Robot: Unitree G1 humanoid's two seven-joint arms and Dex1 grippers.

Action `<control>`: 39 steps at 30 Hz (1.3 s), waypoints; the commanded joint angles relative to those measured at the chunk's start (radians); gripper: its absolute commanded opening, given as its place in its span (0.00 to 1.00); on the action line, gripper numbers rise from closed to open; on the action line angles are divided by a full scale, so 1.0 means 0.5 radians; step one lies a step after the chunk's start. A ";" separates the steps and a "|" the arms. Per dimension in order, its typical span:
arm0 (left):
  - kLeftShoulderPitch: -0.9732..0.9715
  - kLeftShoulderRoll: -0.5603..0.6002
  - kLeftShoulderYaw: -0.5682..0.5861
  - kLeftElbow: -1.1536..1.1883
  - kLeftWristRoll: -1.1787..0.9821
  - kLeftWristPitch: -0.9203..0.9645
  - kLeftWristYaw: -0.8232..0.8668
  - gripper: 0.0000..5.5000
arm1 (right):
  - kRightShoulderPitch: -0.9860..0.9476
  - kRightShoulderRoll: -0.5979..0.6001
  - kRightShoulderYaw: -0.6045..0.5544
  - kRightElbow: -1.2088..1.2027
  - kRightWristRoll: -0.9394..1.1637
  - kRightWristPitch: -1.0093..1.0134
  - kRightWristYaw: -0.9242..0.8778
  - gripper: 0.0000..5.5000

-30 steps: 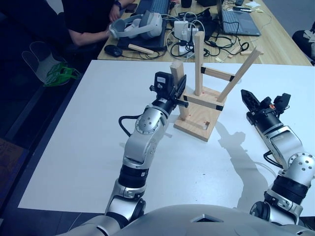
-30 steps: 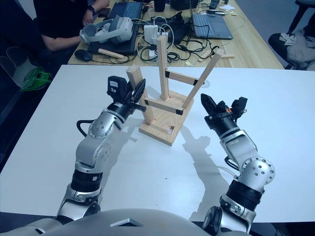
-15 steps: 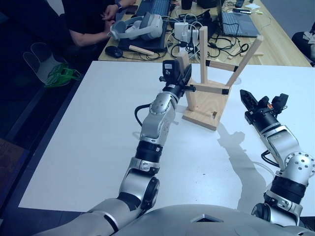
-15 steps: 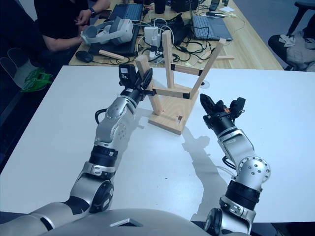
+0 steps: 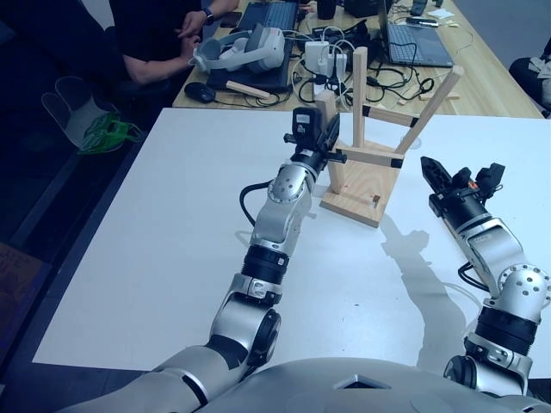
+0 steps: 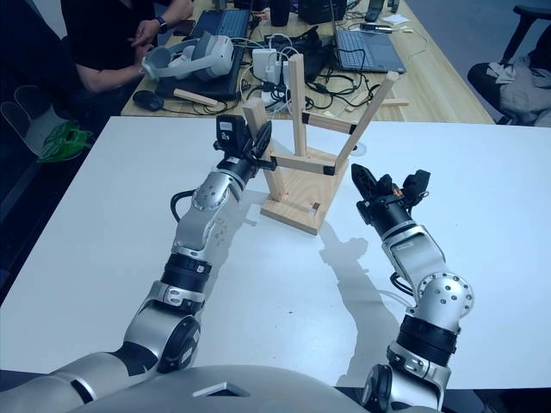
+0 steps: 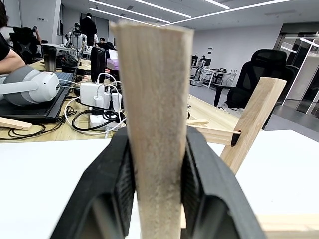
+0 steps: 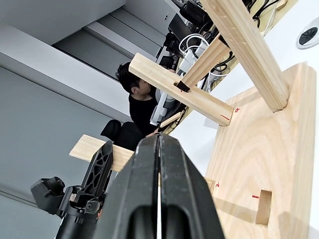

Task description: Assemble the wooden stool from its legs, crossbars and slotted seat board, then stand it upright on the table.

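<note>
Standing inverted near the far edge of the white counter (image 5: 172, 215), the wooden stool (image 5: 349, 182) has its slotted seat board (image 5: 355, 206) down and 3 legs visible pointing up. Whether the board lies fully flat cannot be told. The left gripper (image 5: 327, 142) is clenched on the leg nearest the robot's left (image 7: 155, 99), a black finger (image 7: 117, 189) pressed to each side of the wood. A 2nd leg (image 5: 359, 90) stands upright; a 3rd (image 5: 433, 105) slants outward to the right. 2 crossbars (image 5: 366, 157) (image 5: 389, 116) with dark ends link the legs. The right gripper (image 5: 430, 170) hangs just beside the stool on its right, fingers pressed together with nothing between them, apart from the wood. A loose wooden piece (image 5: 246, 86) lies on the cluttered wooden counter (image 5: 482, 86) behind.
</note>
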 commanded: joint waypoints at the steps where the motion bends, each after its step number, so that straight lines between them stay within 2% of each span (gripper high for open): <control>1: 0.116 -0.039 0.044 0.114 0.014 0.018 0.051 0.19 | -0.009 -0.016 0.013 0.014 0.029 -0.018 -0.016 0.00; 15: 0.159 -0.078 -0.040 0.014 0.048 -0.432 -0.101 0.19 | 0.011 -0.051 0.104 0.004 -0.024 -0.022 0.036 0.00; 16: 0.164 -0.076 -0.040 -0.002 0.064 -0.462 -0.091 0.25 | 0.014 -0.050 0.102 0.007 -0.020 -0.022 0.036 0.00; 30: 0.186 -0.038 -0.057 -0.217 0.238 -0.647 0.007 0.63 | 0.023 0.007 0.041 -0.015 0.020 -0.132 -0.081 0.00; 35: 0.143 0.005 0.004 -0.531 0.252 -0.512 0.067 0.79 | 0.041 0.044 0.002 -0.041 -0.086 -0.273 -0.269 0.00; 37: 0.098 0.016 0.018 -0.621 0.250 -0.433 0.072 0.83 | 0.044 0.047 0.001 -0.034 -0.087 -0.295 -0.285 0.00; 39: -0.021 0.055 0.066 -0.649 0.256 -0.250 0.092 0.83 | 0.046 0.037 0.017 -0.027 -0.086 -0.293 -0.271 0.00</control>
